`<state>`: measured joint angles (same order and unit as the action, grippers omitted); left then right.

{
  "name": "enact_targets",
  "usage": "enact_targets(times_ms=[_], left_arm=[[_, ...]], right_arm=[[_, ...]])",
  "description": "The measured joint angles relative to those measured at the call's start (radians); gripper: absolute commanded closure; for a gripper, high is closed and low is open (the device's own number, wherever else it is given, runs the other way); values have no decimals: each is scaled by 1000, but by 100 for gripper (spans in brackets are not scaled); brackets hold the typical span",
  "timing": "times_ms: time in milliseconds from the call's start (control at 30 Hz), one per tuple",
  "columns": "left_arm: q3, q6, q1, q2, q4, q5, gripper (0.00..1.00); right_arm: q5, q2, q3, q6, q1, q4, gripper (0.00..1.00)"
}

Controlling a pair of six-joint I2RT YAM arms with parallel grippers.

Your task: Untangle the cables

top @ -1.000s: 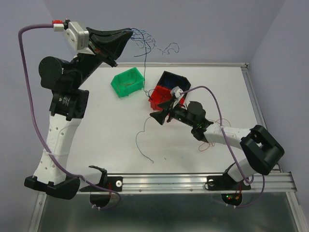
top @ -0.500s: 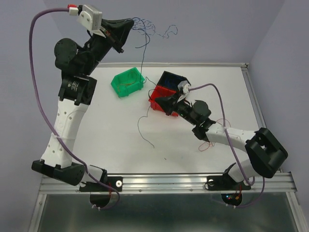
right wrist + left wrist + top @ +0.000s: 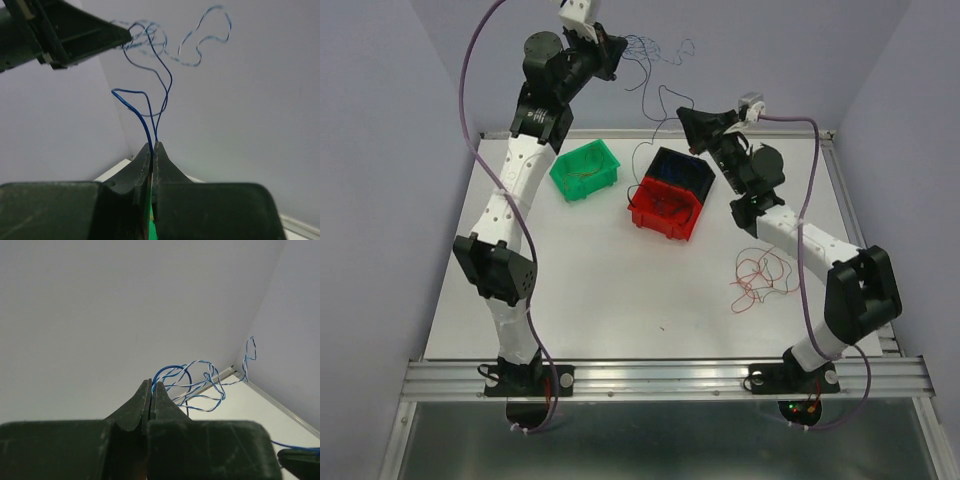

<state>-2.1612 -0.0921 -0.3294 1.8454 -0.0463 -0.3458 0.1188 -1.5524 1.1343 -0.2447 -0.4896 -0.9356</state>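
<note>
Overhead, the left gripper (image 3: 617, 50) is reaching high above the far edge of the table (image 3: 580, 290), close to the back wall (image 3: 770, 50). Its jaws are pressing fully together on one end of the blue cables (image 3: 655, 52). From its tip the thin wires are fanning out in loose curls in the air, well clear of the table. The right gripper (image 3: 682, 113) is hanging lower and to the right, over the far side of the table. Its jaws are likewise closing tight, pinching two dark blue strands that are rising from between its fingertips (image 3: 159, 150) toward the tangle. Another strand is drooping from the bundle toward the bins below. On the table, a green bin (image 3: 585, 168) is sitting to the left, with a blue bin (image 3: 682, 170) and a red bin (image 3: 665, 210) touching each other just to its right. Thin wires are lying inside the green and red ones. Some red cables (image 3: 760, 275) are lying in a loose heap on the table's right side, beside the right arm and well apart from the bins.
</note>
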Motion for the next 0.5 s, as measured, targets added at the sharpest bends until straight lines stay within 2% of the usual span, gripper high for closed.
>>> enact_targets(times_ms=[167,500], left_arm=[[-85,-5,0,141,-27,-13,100],[-90,-84,-2,304,-198,-113,100]], right_arm=[[87,-151,174,-81,122,8,99],[202,-395,328,-177,229,8,99]])
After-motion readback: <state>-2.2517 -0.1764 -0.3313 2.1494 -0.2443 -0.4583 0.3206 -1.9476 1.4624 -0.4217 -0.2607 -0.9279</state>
